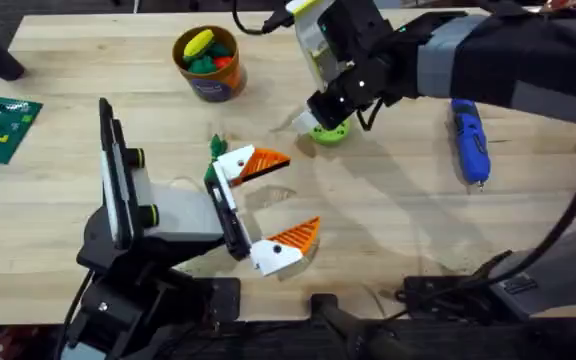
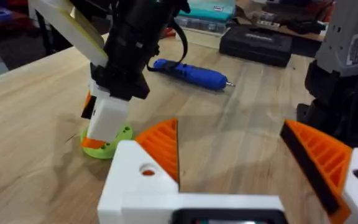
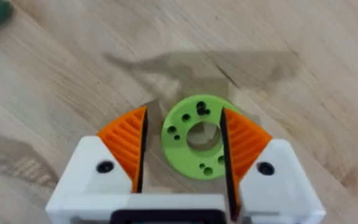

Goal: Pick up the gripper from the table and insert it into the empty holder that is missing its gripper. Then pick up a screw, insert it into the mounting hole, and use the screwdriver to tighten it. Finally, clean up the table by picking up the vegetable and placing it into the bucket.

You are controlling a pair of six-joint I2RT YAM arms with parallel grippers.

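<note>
A lime-green ring with small holes is lying flat on the table (image 1: 398,210). My right gripper (image 1: 328,118) points down over it. In the right wrist view the ring (image 3: 194,134) sits between the orange pads (image 3: 128,146) of the right gripper (image 3: 184,118), with a narrow gap on one side. The left wrist view shows that gripper (image 2: 103,134) at the ring (image 2: 122,138). My left gripper (image 1: 290,198) hangs open and empty nearer the table's front. The orange bucket (image 1: 208,64) stands at the back left. The blue screwdriver (image 1: 470,140) lies at the right.
The bucket holds yellow and green toy pieces. A green circuit board (image 1: 0,122) lies at the far left edge. A small dark green piece (image 1: 216,148) lies by the left gripper's far finger. A black case (image 2: 257,43) sits beyond the screwdriver (image 2: 191,73).
</note>
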